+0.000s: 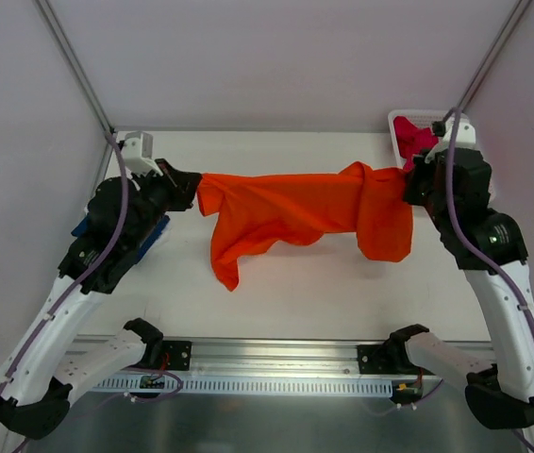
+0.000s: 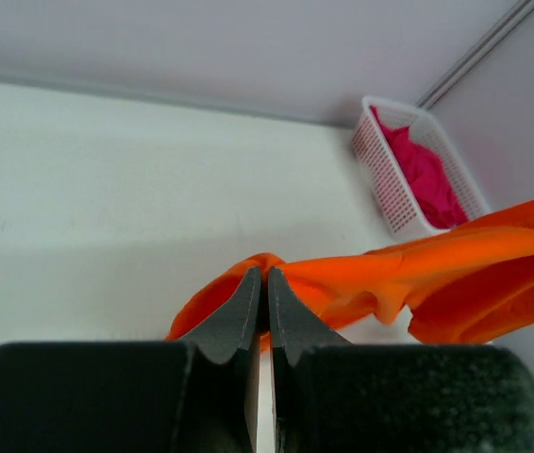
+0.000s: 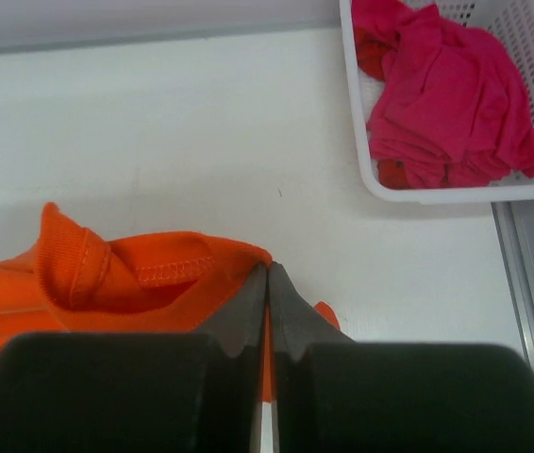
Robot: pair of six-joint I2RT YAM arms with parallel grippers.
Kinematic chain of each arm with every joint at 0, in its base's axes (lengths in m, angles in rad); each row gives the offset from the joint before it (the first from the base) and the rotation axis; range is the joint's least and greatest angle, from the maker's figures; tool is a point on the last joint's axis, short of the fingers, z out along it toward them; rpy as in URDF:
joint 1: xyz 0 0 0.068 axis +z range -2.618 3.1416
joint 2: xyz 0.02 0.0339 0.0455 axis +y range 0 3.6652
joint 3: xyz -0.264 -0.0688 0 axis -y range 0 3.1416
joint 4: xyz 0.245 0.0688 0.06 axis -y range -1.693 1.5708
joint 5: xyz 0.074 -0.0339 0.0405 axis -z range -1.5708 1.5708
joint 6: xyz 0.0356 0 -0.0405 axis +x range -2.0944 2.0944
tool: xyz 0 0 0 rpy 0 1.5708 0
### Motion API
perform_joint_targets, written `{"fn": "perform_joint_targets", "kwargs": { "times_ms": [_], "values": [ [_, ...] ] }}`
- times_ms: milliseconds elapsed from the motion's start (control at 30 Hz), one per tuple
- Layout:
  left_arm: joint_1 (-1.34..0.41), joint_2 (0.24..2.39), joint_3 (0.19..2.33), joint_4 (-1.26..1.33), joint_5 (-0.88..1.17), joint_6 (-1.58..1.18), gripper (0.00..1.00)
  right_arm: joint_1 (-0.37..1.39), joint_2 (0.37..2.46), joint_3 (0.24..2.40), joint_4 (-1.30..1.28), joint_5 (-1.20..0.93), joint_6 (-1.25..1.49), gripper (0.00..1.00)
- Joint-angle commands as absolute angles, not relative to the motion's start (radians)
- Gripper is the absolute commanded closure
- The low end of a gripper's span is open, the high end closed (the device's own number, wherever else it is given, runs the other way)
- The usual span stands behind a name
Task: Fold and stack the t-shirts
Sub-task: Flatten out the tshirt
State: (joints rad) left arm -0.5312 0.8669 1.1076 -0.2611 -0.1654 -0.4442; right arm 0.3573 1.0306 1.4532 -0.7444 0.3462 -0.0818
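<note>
At left: left gripper (image 1: 188, 188) pinching, jaws closed tight on left edge of bright orange cloth t-shirt (image 1: 295, 212). Shirt hanging stretched between both grippers over white table (image 1: 295, 293), lower part drooping. Navy blue cloth (image 1: 158, 233) peeking out beneath left arm, mostly hidden. At right: right gripper (image 1: 407, 185) clamping, jaws closed on shirt's stitched edge. White plastic mesh basket (image 3: 437, 194) sitting at far right corner, holding crumpled magenta pink t-shirt (image 3: 446, 94).
</note>
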Motion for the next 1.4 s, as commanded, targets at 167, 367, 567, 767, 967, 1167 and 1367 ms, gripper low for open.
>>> {"fn": "perform_joint_targets", "kwargs": {
  "times_ms": [167,367,567,767,967,1167,1367],
  "values": [
    [-0.537,0.735,1.249,-0.324,-0.092,-0.416,1.00,0.356,0.881,1.658,-0.807,0.259,-0.092,0.99],
    [-0.538,0.704,1.324,-0.333,-0.011,-0.405,1.00,0.354,0.868,1.781,-0.859,0.195,-0.089,0.99],
    [-0.537,0.673,1.400,-0.354,-0.003,-0.419,1.00,0.356,0.813,1.772,-0.867,0.066,-0.015,1.00],
    [-0.537,0.862,1.514,-0.359,0.058,-0.414,1.00,0.354,0.793,1.711,-0.900,0.149,-0.005,1.00],
    [-0.537,1.191,1.533,-0.287,0.104,-0.405,1.00,0.354,0.781,1.545,-0.882,0.325,-0.008,0.99],
    [-0.538,1.524,1.557,-0.111,0.080,-0.361,1.00,0.354,0.787,1.369,-0.867,0.468,0.041,0.99],
    [-0.552,1.889,1.739,-0.005,0.138,-0.336,1.00,0.354,0.799,1.214,-0.836,0.575,0.083,0.99]
  ]
}}
